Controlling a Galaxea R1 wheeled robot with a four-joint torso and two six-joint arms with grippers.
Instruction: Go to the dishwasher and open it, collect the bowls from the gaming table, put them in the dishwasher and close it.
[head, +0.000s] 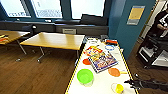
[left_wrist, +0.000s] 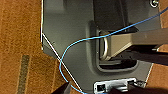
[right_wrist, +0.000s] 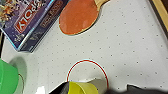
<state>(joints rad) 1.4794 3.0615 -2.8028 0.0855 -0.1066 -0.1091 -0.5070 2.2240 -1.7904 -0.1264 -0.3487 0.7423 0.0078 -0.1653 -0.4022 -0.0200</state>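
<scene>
I stand at the near end of the table (head: 75, 72), its white top edged in yellow. My right gripper (head: 132, 83) reaches in low from the right edge of the head view, dark, just over the table's near right corner. I cannot tell whether its fingers are apart or closed.

A green bowl (head: 85, 76) sits on the white top near me, towards the left edge. My right wrist camera catches its rim (right_wrist: 8, 78) at one border. A small yellow cup (head: 119, 88) stands close to my right gripper, inside a red ring (right_wrist: 87, 72) printed on the dotted white surface; from the wrist it shows as a yellow rim (right_wrist: 82, 88) right below the camera.

An orange paddle (head: 114, 72) lies flat between the cup and a game box (head: 102, 61), near the box's corner (right_wrist: 30, 22). Another orange disc (head: 86, 61) lies on the box's left side.

Beyond stand wood-topped tables (head: 53, 40) on a brown floor, under windows. A person (head: 162, 22) stands at the far right beside a dark cart (head: 153, 53).

My left wrist camera shows a blue cable (left_wrist: 75, 45) across my own grey body.
</scene>
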